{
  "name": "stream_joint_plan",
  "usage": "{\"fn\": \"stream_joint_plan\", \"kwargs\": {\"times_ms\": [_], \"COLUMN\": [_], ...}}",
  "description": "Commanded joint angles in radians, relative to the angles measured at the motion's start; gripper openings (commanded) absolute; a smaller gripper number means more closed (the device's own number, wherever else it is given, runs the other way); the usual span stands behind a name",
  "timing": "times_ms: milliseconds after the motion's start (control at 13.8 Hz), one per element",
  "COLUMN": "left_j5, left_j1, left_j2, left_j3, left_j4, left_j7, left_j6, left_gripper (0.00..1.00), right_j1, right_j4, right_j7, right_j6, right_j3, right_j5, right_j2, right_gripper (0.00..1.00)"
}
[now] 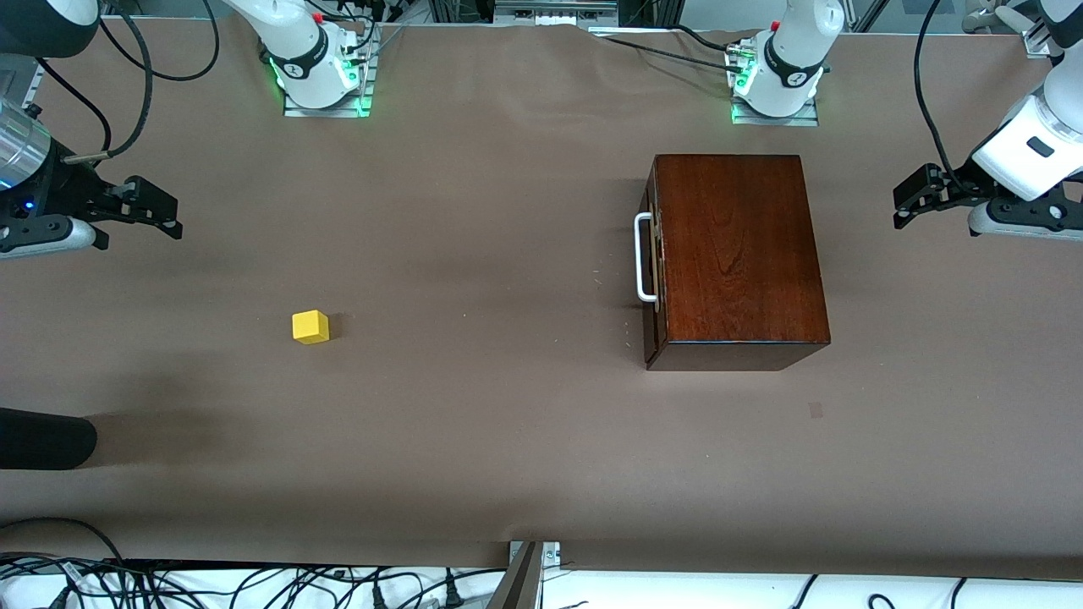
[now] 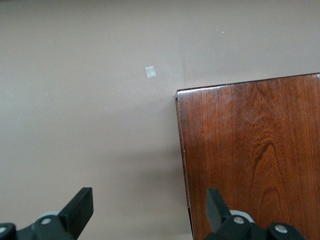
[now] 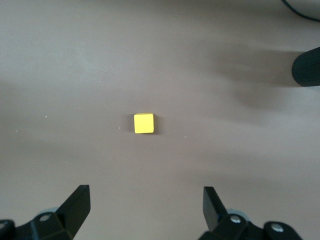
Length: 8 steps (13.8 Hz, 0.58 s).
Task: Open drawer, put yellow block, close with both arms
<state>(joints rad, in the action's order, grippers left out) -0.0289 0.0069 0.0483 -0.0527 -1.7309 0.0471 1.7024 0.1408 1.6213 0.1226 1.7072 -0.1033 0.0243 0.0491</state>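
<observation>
The glossy reddish-brown box stands toward the left arm's end of the table. Its drawer is shut, and the white bar handle faces the right arm's end. The yellow block lies on the bare table toward the right arm's end, far from the box. My right gripper is open and empty, up over the table at that end; its wrist view shows the block ahead of the open gripper. My left gripper is open and empty beside the box; its wrist view shows the box top by one finger.
A dark rounded object lies at the table's edge at the right arm's end, nearer the front camera than the block. A small pale mark is on the table near the box. Cables run along the near edge.
</observation>
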Motion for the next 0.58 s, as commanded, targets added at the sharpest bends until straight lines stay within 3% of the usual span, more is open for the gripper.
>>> {"fn": "stream_joint_plan", "kwargs": {"times_ms": [0, 509], "left_j5": [0.024, 0.024], "left_j1": [-0.002, -0.004], "left_j2": [-0.016, -0.016], "left_j3": [0.004, 0.002], "left_j4": [0.036, 0.036], "left_j7": [0.005, 0.004], "left_j6": [-0.027, -0.036], "left_gripper": [1.00, 1.00], "right_j1": [-0.003, -0.010], "right_j4": [-0.012, -0.011], "right_j7": [-0.004, -0.004], "right_j6": [-0.001, -0.012], "right_j3": [0.001, -0.003], "right_j5": [0.006, 0.006], "right_j2": [0.006, 0.006], "right_gripper": [1.00, 1.00]}}
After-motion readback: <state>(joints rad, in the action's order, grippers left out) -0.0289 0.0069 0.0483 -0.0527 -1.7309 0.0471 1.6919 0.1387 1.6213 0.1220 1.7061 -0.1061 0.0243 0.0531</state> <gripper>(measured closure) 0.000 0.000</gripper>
